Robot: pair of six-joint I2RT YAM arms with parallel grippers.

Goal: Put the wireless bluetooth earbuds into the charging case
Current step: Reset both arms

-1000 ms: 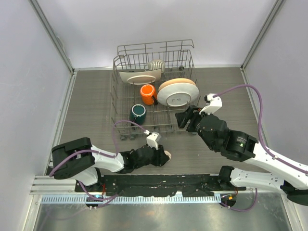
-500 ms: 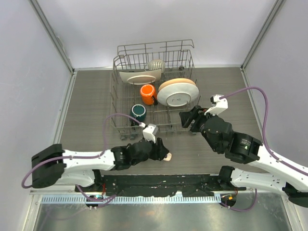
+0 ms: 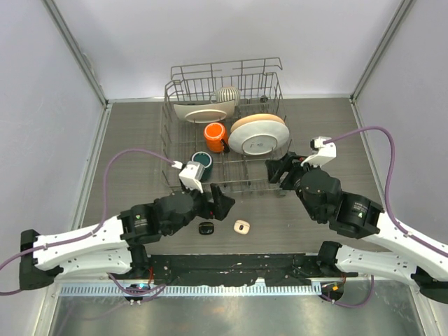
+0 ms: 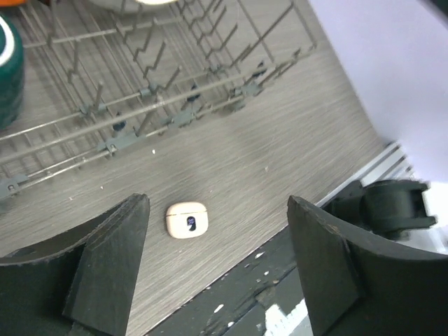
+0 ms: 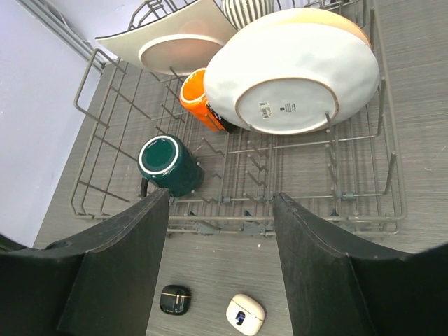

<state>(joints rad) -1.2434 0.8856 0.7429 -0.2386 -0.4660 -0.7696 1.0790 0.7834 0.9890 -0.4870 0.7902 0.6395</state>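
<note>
Two tools gape empty. In front of the grey wire dish rack (image 3: pixel 252 77) come, in turn, the left tool (image 3: pixel 222 201), a small black charging case (image 3: pixel 206 227) and a cream rounded charging case (image 3: pixel 241 226) on the surface. The right tool (image 3: pixel 278 171) hangs at the rack's corner. No earbuds show, and an off-centre pinch could skid either case.

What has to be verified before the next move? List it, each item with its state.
1. Left tool open and empty: ok.
2. Right tool open and empty: ok.
3. Cream case lies flat on the table, apart from the dish rack, in line with the left tool's gap: ok.
4. Black case beside the cream case, not touching it: ok.
5. Lids open to take earbuds: cream case looks closed, not ok; black case, cannot tell.
6. Earbuds located: none show in any view, cannot tell.
</note>
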